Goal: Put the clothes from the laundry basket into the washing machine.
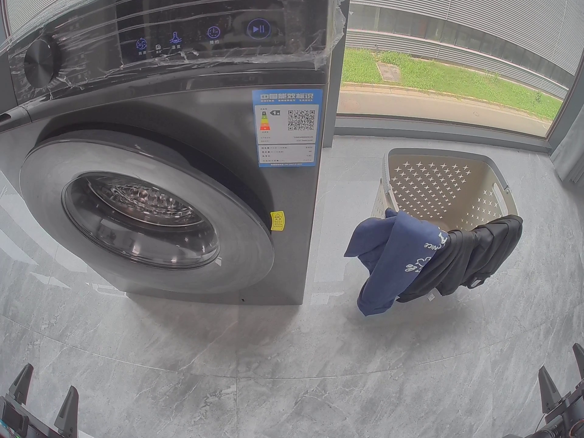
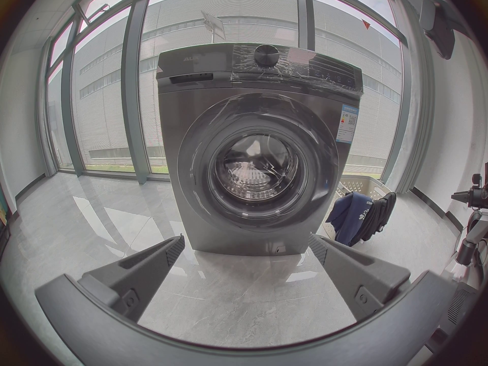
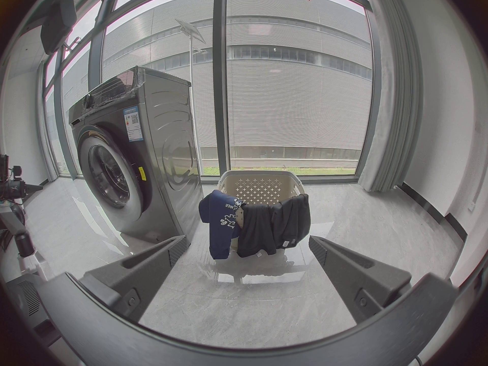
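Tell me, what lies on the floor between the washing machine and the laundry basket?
Nothing: in the head view, bare grey floor separates the washing machine from the laundry basket.

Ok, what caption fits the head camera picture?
Closed washing machine beside a laundry basket, a blue garment and two black garments draped over its rim.

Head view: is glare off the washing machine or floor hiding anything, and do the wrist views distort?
Head view: the round glass door of the grey washing machine carries light reflections, yet the drum shows through; the clear plastic film over its controls glints; the glossy grey floor mirrors window light. Left wrist view: fisheye, window frames bow, corners dark. Right wrist view: same bowing.
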Motion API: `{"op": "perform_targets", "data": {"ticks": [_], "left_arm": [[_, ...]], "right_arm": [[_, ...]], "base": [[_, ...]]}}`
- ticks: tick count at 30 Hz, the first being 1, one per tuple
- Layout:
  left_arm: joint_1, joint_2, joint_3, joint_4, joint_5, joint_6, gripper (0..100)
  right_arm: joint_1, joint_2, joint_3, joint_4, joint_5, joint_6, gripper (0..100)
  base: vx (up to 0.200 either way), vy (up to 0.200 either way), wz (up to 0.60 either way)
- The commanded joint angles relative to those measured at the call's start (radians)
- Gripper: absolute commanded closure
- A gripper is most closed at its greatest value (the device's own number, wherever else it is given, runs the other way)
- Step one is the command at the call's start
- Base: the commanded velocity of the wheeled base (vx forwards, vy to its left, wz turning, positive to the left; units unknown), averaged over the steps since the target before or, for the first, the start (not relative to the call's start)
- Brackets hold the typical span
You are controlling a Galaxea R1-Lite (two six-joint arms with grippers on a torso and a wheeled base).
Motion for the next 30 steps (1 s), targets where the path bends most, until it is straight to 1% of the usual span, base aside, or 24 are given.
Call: {"op": "perform_targets", "data": {"ticks": [1,16,25,30], "left_arm": [[0.0,-0.015,0.015,0.0,0.0,0.0,0],[0.0,-0.013,0.015,0.0,0.0,-0.002,0],[0.0,-0.013,0.015,0.0,0.0,0.0,0],[0.0,-0.013,0.015,0.0,0.0,0.0,0]], "right_arm": [[0.0,-0.007,0.018,-0.001,0.001,0.0,0],[0.0,-0.007,0.018,-0.001,0.001,0.0,0],[0.0,-0.007,0.018,-0.001,0.001,0.0,0],[0.0,-0.007,0.018,-0.001,0.001,0.0,0]], "base": [[0.0,0.0,0.0],[0.0,0.2,0.0],[0.0,0.0,0.0],[0.0,0.2,0.0]]}}
